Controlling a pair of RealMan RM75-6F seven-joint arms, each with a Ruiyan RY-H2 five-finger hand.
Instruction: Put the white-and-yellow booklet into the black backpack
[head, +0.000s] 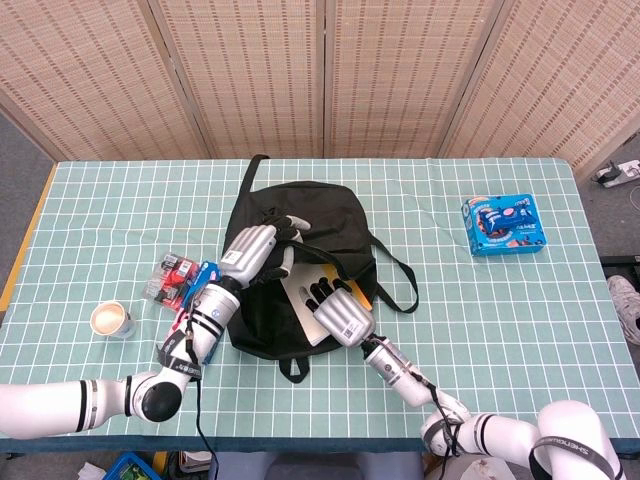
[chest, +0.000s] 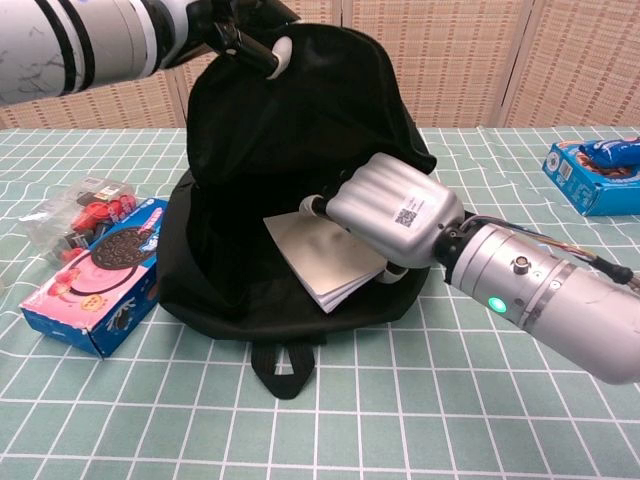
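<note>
Chest view: the left hand holds the backpack flap up while the right hand, gripping the booklet, should push it deeper, flat.

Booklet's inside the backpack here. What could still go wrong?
The left hand alone holds the black backpack open by its flap; a slip could drop it onto the booklet. The booklet's corner lies inside the opening, but the right hand pushing could snag or bend its pages.
</note>
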